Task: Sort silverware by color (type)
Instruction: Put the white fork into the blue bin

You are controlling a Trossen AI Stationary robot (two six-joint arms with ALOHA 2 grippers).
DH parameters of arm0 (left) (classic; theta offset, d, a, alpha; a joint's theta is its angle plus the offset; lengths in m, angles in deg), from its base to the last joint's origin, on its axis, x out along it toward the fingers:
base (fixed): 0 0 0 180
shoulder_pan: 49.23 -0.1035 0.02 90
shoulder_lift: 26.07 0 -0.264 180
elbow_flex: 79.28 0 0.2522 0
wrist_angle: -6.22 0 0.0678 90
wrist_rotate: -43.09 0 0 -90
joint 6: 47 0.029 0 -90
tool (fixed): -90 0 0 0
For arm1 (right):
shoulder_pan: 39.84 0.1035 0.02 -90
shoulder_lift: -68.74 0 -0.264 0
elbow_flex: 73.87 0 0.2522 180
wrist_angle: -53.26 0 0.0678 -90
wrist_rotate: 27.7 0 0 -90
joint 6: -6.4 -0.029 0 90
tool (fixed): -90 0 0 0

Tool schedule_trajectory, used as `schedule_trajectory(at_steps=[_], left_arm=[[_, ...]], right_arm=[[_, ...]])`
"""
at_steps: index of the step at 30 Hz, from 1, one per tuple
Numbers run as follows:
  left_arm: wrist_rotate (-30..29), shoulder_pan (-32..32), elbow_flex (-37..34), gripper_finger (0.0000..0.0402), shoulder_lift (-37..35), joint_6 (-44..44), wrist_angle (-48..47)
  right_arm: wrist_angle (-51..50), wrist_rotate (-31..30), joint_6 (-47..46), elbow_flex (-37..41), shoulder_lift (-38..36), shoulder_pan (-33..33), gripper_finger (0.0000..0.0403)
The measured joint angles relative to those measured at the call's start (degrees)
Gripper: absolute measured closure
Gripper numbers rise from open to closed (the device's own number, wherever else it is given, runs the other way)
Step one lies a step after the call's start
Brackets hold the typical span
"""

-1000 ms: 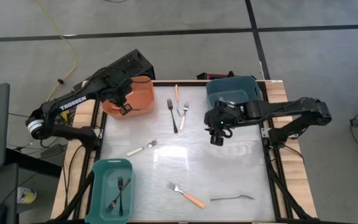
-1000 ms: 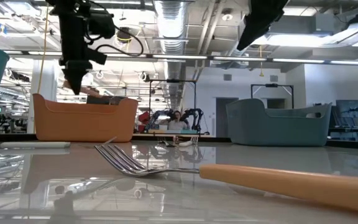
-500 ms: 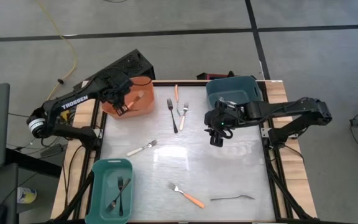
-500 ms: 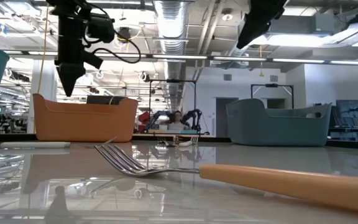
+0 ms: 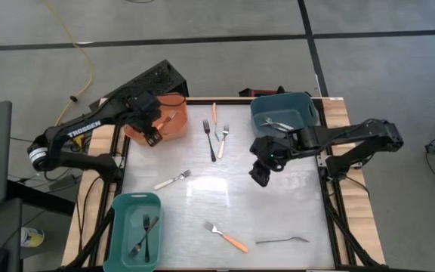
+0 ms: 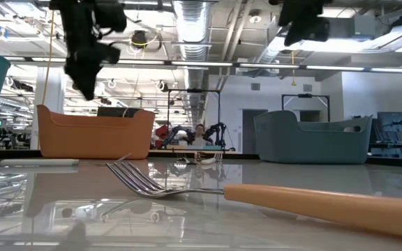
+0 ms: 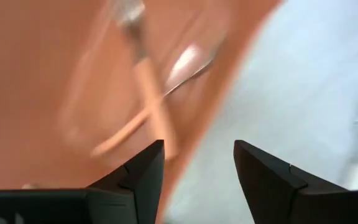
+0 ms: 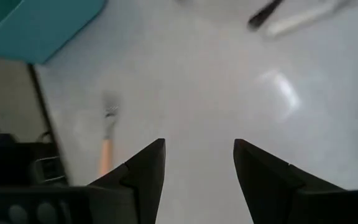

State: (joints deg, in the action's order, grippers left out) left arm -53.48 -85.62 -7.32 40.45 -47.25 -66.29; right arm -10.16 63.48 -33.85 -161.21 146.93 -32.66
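Note:
The silverware lies scattered. On the table are a black fork, a white-handled fork, an orange-handled fork, another white-handled fork, an orange-handled fork near the front and a slim grey fork. My left gripper hangs open over the near left rim of the orange bin, where an orange-handled fork lies. My right gripper hovers open above bare table right of centre, holding nothing.
A blue-grey bin at the far right holds a silver fork. A teal bin at the near left holds dark forks. The table's middle between the forks is free.
My left gripper has opened above the orange bin and let go of an orange-handled fork, which now lies inside the bin; the gripper has then drawn slightly toward the bin's near left rim. My right gripper has rolled about its own axis and crept toward the near edge, staying open.

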Motion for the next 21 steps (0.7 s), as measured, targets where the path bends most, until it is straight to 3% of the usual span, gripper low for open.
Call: schedule_trajectory(at_steps=[7,10,14,21], left_arm=[[20.15,8.48,0.0,0.0221,-3.04,2.27,15.93],[24.96,12.84,0.0,0.0221,-2.92,4.1,21.93],[24.79,18.23,0.0,0.0221,-2.69,5.62,27.21],[20.11,23.28,-2.2,0.0221,-2.65,3.58,34.8]], right_arm=[[-0.67,1.86,-4.96,-0.04,2.21,8.38,0.0191],[-0.68,1.91,-4.92,-0.04,4.69,12.3,0.0191],[-0.27,1.98,-5.12,-0.02,8.39,15.1,0.0191],[1.97,1.89,-5.83,0.0,13.18,14.27,0.0191]])
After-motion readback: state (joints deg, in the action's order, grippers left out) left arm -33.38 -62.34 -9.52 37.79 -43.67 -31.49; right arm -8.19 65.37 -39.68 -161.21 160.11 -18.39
